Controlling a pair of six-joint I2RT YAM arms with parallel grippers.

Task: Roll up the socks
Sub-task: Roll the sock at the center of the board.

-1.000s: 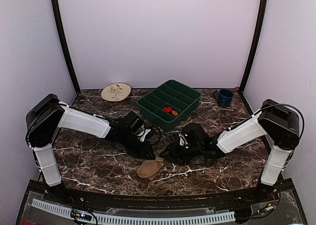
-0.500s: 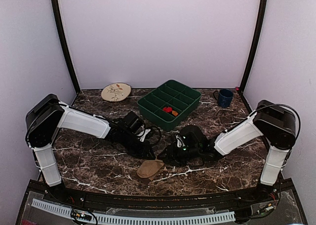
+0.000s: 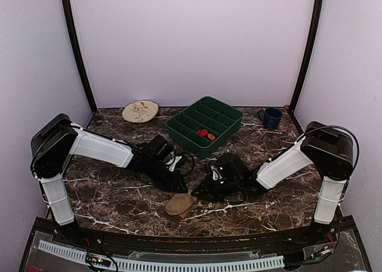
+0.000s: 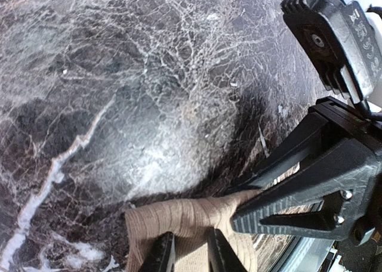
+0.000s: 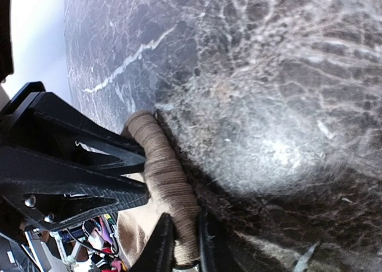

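Top external: tan sock (image 3: 179,204), axis near-left/far-right, pinched by left tool (image 4: 191,254), right tool (image 5: 185,236).

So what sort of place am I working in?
Probably a lab test cell: plain white enclosure walls, a marble-pattern tabletop, and staged props like the green divider tray and blue mug.

The sock (image 3: 181,204) pinched between the black left pincer (image 4: 191,255) and the black right pincer (image 5: 184,245) is plain tan-brown (finely ribbed up close). Under both pincers the table (image 3: 113,194) is dark brown marble, veined white. Beyond them are a dark green tray (image 3: 205,126), a navy mug (image 3: 272,118) and a beige plate (image 3: 140,111) with a leaf drawing.
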